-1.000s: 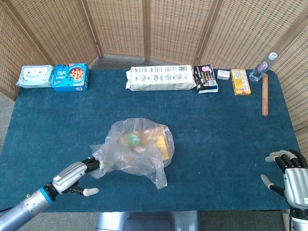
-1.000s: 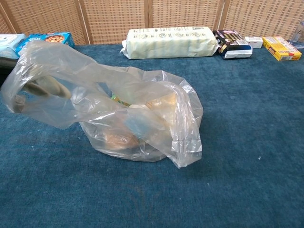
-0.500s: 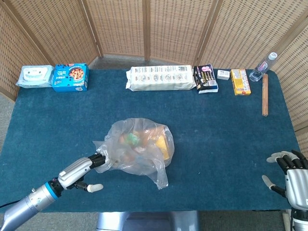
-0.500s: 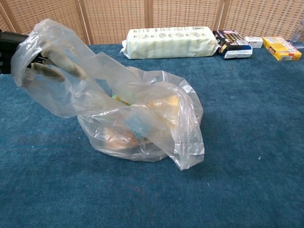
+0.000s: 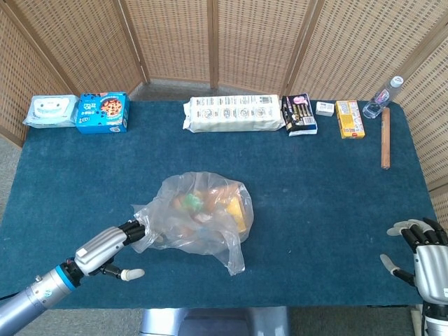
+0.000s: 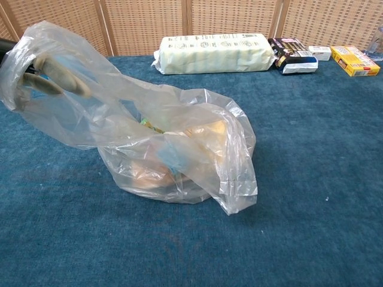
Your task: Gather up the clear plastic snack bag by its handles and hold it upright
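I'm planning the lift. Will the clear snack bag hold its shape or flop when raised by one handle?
Probably floppy: the snack bag is thin crinkled film, slumped on the table. The left hand has only one handle; the other handle droops loose, so the contents may shift and spill sideways.

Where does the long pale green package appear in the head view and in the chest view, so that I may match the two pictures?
Head view: the long pale green package lies at the table's far edge, near the middle, beyond the clear plastic snack bag.
Chest view: it lies at the top centre, behind the bag.
Shared landmark: the dark snack packet beside its right end.
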